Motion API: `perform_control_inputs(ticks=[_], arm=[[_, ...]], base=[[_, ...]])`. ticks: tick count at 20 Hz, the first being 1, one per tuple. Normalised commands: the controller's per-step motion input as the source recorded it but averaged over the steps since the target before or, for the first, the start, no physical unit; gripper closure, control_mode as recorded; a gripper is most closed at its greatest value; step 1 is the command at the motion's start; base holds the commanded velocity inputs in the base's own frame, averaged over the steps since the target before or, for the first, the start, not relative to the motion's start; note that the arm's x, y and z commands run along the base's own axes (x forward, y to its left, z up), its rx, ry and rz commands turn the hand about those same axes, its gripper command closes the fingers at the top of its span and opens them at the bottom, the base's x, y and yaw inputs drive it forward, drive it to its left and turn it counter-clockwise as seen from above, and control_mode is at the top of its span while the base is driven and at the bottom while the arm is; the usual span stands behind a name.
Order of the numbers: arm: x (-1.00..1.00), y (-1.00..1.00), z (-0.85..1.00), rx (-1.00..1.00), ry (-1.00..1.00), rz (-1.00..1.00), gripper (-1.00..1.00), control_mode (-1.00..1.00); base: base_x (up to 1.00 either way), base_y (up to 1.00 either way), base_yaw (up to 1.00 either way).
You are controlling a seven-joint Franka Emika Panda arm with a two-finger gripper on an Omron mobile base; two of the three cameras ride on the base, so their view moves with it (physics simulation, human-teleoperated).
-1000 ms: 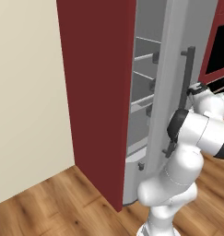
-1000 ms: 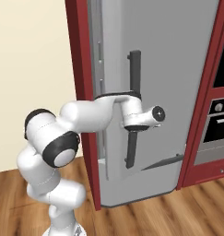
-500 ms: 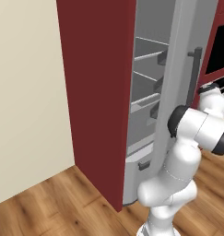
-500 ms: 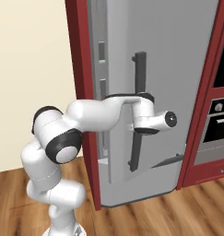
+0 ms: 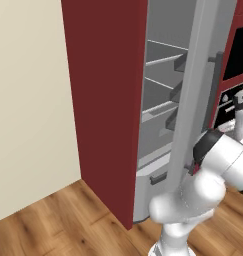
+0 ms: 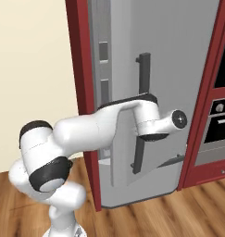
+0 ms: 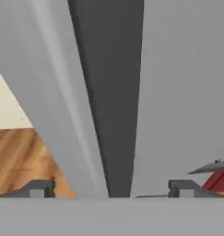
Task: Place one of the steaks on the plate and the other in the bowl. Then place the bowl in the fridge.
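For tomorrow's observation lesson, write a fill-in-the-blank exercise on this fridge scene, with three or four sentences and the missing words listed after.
1. The fridge has outer panels of a dark ____ colour.
2. The fridge door stands partly ____, so the shelves show inside.
3. In the hand view, the dark door handle runs between the two fingertips of the ____.
4. The floor is made of ____.

Missing words: red; open; gripper; wood

One fridge, one door, one door handle, three interior shelves.
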Motion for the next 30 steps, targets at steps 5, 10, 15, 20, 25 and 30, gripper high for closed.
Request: perform_control_inputs(ticks=[5,10,15,20,25,30], arm=[[-0.76,1.00,0.01,-0.73,0.12,0.00,-1.00,-1.00],[-0.32,1.00,0.01,-0.84,0.19,0.04,-1.00,-1.00],[-0.03,1.00,0.06,-0.99,0.12,0.14,-1.00,-1.00],[0.26,0.89,0.02,-0.56,0.21,0.07,-1.00,-1.00],[0.30,0.94,0.00,-0.36,0.40,0.02,-1.00,-1.00],[0.49,0.00,-0.01,-0.02,0.28,0.00,-1.00,-1.00]], base=[[0.00,0.00,0.00],[0.00,0.00,0.00],[0.00,0.00,0.00],[0.00,0.00,0.00],[0.00,0.00,0.00],[0.00,0.00,0.00]])
